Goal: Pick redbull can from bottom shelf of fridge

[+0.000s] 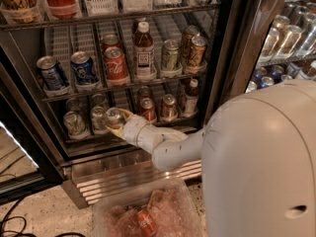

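Redbull can (114,116) at front edge of fridge's (108,179) bottom shelf (89,143), left of centre; gripper (118,123) clamped around it.

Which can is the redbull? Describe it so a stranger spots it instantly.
In the fridge, look along the bottom shelf. The redbull can is the silver-topped one at the end effector, third from the left; it is next to the silver cans on its left.
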Tool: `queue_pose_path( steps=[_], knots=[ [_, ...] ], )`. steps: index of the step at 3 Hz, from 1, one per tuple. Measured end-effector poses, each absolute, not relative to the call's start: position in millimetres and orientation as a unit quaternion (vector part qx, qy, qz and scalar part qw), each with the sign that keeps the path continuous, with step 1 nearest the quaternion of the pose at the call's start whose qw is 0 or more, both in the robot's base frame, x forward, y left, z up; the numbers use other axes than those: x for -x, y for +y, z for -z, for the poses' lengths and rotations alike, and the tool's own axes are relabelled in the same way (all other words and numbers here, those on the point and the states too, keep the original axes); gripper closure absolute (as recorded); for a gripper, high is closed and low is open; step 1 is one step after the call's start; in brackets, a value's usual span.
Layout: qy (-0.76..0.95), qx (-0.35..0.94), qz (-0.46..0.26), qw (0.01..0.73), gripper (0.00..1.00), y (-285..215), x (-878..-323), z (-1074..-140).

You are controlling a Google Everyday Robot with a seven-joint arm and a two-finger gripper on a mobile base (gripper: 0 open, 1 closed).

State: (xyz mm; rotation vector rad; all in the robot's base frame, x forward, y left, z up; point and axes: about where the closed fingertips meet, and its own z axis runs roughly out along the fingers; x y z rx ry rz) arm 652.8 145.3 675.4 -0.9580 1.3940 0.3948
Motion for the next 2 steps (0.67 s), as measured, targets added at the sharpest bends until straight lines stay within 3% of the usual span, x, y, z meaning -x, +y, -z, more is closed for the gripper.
queue_pose_path(
  steps=[2],
  knots=[
    [0.617, 0.422, -0.195, 0.635, 1.00, 139.7, -636.8, -676.3]
  ],
)
